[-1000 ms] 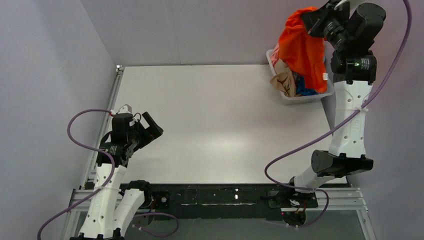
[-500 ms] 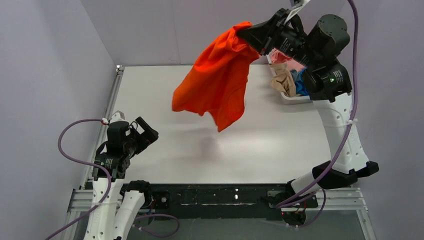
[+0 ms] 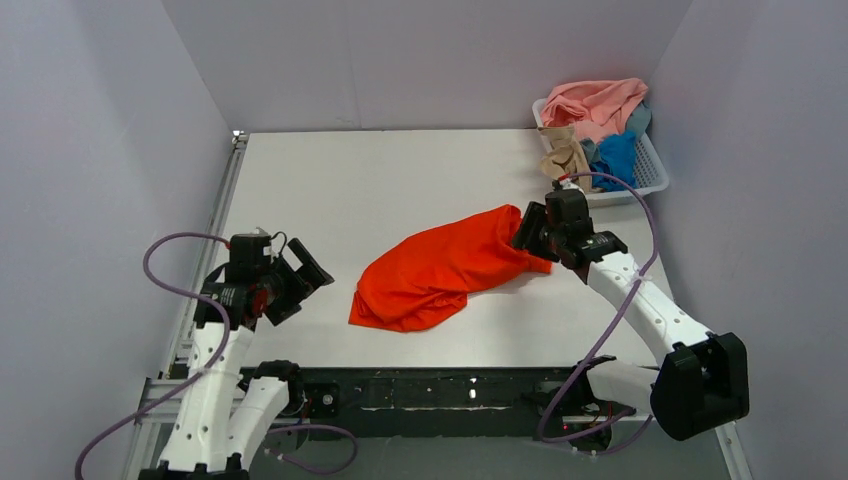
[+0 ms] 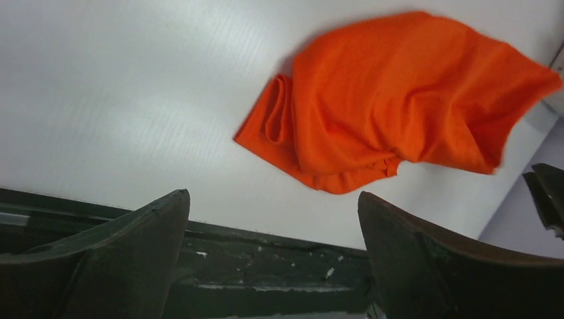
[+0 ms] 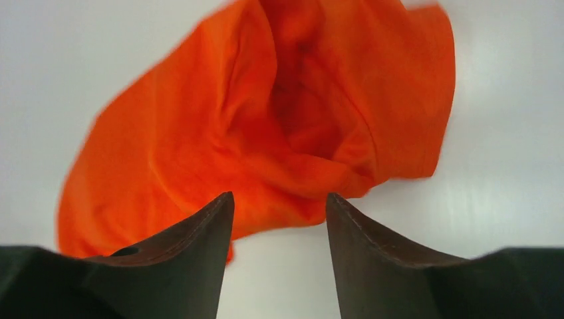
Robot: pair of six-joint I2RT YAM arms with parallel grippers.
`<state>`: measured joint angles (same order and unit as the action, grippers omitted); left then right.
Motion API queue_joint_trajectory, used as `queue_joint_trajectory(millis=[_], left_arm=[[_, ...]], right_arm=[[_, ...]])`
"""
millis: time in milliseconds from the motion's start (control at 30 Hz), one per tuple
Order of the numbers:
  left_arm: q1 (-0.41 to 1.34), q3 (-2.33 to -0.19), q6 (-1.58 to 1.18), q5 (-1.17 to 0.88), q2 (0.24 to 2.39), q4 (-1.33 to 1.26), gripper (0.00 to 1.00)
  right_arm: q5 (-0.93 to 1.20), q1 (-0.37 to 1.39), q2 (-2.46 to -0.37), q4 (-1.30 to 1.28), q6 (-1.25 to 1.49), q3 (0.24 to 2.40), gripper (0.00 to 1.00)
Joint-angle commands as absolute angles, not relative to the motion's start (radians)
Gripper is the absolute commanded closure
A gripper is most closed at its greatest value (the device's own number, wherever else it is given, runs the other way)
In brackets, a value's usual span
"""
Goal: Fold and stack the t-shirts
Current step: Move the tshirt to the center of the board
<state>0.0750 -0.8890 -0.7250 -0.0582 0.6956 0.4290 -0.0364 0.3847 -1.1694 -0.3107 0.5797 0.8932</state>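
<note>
Right jaws: spread, nothing between them. In the right wrist view the two dark fingers (image 5: 193, 266) stand apart at bottom centre, and the gap shows orange cloth and white surface. In the top view they sit low, right at the right-hand end of the orange-red t-shirt (image 3: 440, 275). Can't tell whether they touch it.

Left jaws: spread wide and empty. In the left wrist view both fingers (image 4: 120, 259) are at the bottom corners, over the near edge of the surface (image 3: 400, 180). In the top view they are at lower left, well apart from the shirt.

The orange-red t-shirt is a rumpled, elongated heap at the centre of the top view, its left part lying on the surface and its right-hand end still raised off it, running from lower left to upper right. Its lower-left end is wider and has a folded-over edge, seen in the left wrist view (image 4: 399, 100). The right wrist view (image 5: 266, 133) shows deep creases in the middle of the cloth.

A white slatted basket (image 3: 654, 168) sits at upper right against the back wall. A salmon pink t-shirt (image 3: 600, 100) is piled on top, spilling over the far rim. A tan-beige t-shirt (image 3: 565, 160) hangs at the left side and a blue t-shirt (image 3: 615, 160) is beside it, both bunched up.

The right arm (image 3: 640, 300) reaches from lower right, and the left arm (image 3: 215, 350) rises at lower left.
</note>
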Motion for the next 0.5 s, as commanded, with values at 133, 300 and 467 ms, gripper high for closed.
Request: queue_joint_trajectory(millis=[133,300,467], left_arm=[[0.119,-0.792,-0.788,-0.449,1.028,0.244,0.01],[0.239,-0.876,-0.713,-0.341,1.195,0.214,0.00],[0.247,-1.088,-0.585,-0.386,1.594,0.203,0.00]], right_arm=[[-0.360,0.360,-1.044,-0.444,0.541,0.892,0.19],[-0.263,0.360,-1.037,-0.395,0.412,0.880,0.18],[-0.048,0.290,-1.446,-0.365,0.383,1.144,0.19]])
